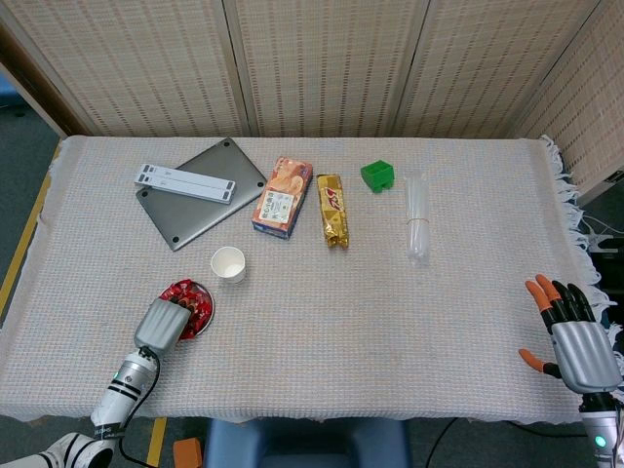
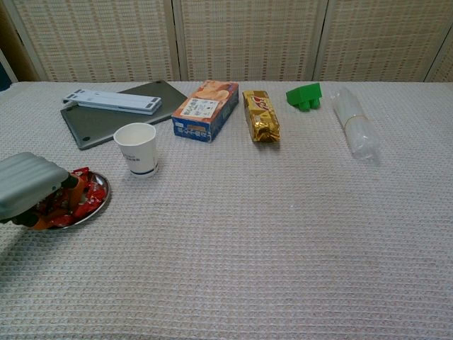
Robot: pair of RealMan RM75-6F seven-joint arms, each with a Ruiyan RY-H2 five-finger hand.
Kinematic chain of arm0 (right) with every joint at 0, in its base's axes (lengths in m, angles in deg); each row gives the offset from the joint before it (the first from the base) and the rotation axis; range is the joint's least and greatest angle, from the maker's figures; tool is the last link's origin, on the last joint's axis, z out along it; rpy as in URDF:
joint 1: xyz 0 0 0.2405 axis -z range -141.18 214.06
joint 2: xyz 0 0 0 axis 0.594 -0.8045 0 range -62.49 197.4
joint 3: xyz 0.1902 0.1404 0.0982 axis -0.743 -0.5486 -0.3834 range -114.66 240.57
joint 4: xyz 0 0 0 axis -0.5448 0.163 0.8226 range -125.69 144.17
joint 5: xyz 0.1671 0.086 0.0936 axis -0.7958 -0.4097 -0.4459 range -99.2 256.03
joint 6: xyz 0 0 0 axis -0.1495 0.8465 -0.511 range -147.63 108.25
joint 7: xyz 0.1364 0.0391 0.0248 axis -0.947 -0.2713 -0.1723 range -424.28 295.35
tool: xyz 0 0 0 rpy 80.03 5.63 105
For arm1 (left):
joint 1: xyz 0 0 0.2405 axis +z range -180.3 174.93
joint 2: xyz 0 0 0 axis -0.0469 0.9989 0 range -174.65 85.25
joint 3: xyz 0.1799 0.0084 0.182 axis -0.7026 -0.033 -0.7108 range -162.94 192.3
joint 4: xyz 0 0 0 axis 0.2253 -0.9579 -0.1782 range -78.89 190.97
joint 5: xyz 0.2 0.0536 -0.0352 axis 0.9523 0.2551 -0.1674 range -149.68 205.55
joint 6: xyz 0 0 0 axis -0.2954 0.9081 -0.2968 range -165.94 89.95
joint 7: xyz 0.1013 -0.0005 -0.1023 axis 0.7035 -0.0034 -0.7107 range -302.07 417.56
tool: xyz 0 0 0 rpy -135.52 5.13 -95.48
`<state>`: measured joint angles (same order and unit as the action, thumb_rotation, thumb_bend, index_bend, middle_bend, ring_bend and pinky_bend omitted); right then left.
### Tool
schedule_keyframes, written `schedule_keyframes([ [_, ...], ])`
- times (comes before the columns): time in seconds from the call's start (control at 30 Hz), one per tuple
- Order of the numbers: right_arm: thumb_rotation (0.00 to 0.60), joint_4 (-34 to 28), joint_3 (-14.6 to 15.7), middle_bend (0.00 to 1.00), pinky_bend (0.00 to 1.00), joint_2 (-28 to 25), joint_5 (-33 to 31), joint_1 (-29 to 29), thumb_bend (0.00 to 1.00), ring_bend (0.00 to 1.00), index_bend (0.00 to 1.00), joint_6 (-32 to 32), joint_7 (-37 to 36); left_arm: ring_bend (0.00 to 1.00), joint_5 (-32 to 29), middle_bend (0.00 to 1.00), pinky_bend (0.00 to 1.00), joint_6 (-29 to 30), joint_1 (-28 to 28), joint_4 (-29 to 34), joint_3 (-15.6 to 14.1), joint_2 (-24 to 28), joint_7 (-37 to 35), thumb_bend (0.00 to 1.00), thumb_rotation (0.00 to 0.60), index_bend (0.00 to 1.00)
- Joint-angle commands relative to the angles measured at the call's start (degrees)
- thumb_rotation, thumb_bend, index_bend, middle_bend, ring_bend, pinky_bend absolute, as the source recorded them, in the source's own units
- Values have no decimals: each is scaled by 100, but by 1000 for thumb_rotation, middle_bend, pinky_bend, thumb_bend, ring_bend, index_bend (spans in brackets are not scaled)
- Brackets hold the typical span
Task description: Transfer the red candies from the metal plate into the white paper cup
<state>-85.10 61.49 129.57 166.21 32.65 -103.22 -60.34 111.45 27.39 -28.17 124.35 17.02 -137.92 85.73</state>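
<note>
A small metal plate [image 1: 208, 310] [image 2: 105, 195] of red candies [image 1: 189, 294] [image 2: 81, 195] sits near the table's front left. My left hand [image 1: 162, 324] [image 2: 28, 188] lies over the plate's near side, its fingers curled down into the candies and closed around some; its back hides the grip. The white paper cup [image 1: 228, 264] [image 2: 136, 149] stands upright just beyond the plate to the right, apart from the hand. My right hand [image 1: 573, 336] hovers at the table's front right edge, fingers spread and holding nothing; only the head view shows it.
Behind the cup lie a grey laptop [image 1: 200, 195] with a white bar [image 1: 185, 179] on it, a biscuit box [image 1: 284, 196], a gold packet [image 1: 332, 210], a green block [image 1: 376, 175] and a clear plastic bundle [image 1: 417, 216].
</note>
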Motion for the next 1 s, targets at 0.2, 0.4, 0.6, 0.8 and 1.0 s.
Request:
schedule_keyframes([
  [0.2, 600, -23, 22, 0, 0, 9, 1, -40, 62, 0, 0, 91, 54, 551, 188, 615, 978, 262, -21, -93, 7, 4, -389, 589, 600, 651],
  [0.4, 600, -39, 22, 0, 0, 2, 7, -30, 62, 0, 0, 63, 45, 630, 312, 726, 1000, 440, -45, -149, 31, 34, -492, 695, 600, 721],
  [0.6, 600, -34, 0, 0, 0, -13, -20, -20, 62, 0, 0, 37, -2, 658, 360, 731, 1000, 652, -197, 163, 315, 295, -758, 703, 600, 730],
  [0.8, 600, -32, -21, 0, 0, -23, -50, -20, 62, 0, 0, 29, -27, 658, 296, 731, 1000, 542, -531, 377, 637, 306, -724, 707, 600, 730],
  [1.0, 600, -32, -36, 0, 0, -15, -111, -32, 63, 0, 0, 69, 18, 659, 195, 731, 1000, 255, -1007, 311, 931, 48, -509, 705, 600, 727],
])
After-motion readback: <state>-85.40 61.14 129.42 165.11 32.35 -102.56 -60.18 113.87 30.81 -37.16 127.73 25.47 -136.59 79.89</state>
